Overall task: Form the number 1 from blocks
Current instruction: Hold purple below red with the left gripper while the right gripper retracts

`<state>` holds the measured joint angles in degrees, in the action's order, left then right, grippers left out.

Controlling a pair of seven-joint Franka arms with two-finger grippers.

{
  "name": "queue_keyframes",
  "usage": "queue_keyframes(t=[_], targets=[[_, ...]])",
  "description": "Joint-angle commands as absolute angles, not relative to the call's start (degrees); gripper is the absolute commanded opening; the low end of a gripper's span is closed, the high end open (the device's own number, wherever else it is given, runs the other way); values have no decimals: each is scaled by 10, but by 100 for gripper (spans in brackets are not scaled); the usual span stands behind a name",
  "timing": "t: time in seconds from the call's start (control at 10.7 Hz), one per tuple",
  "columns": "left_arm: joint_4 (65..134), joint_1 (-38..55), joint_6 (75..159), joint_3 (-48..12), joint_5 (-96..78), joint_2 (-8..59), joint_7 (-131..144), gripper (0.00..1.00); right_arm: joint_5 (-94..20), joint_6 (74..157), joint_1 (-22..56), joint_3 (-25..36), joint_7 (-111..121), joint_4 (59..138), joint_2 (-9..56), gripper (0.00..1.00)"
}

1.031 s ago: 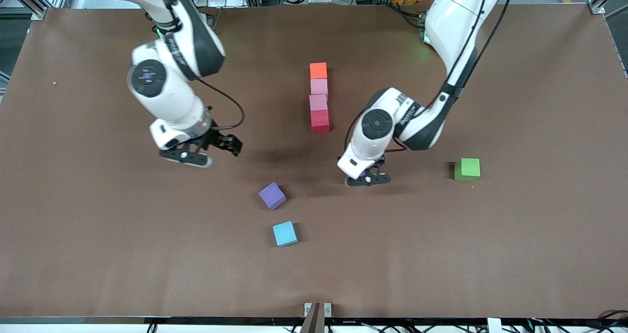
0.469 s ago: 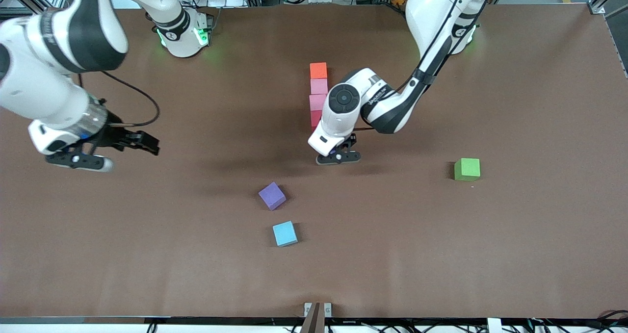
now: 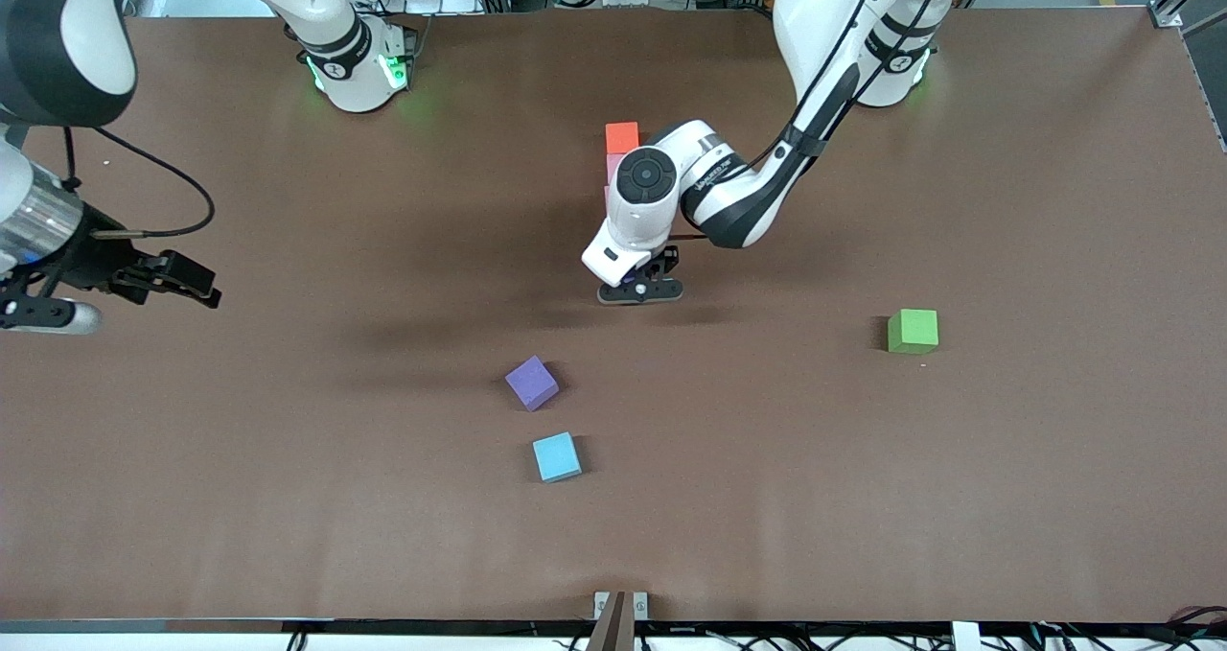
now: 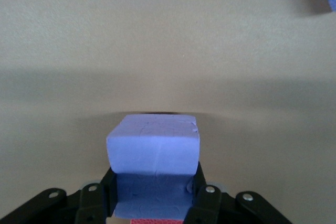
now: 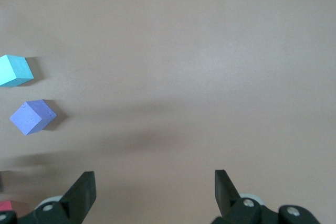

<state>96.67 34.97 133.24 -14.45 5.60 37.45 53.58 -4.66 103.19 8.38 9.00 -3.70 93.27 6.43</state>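
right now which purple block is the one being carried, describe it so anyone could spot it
Start at the column of blocks in the middle of the table, topped by the orange block. At its near end hangs the left gripper, fingers shut on a purple block. The other purple block lies loose, nearer the front camera, beside the light blue block.

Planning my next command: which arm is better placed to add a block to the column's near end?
Left. Its pincer is shut on a purple block right by the column's near end; the right pincer waits open toward its table end.
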Motion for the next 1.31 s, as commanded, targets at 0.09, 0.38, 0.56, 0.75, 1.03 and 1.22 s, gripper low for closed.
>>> queue_keyframes(t=[0.09, 0.38, 0.56, 0.75, 1.03, 1.22], targets=[[966, 368, 1343, -140, 54, 381, 537, 0, -40, 1007, 26, 33, -26, 899, 69, 100], [968, 374, 1343, -149, 55, 381, 541, 0, -10, 1007, 25, 34, 14, 880, 70, 100], [969, 375, 1343, -151, 64, 385, 541, 0, -7, 1001, 25, 37, 22, 879, 68, 100], [970, 376, 1343, -151, 76, 388, 541, 0, -8, 1000, 25, 37, 18, 878, 68, 100], [974, 377, 1342, -151, 77, 390, 539, 0, -8, 1001, 25, 37, 18, 878, 67, 100], [976, 377, 1339, -152, 93, 389, 539, 0, -9, 1001, 25, 37, 19, 878, 68, 100]])
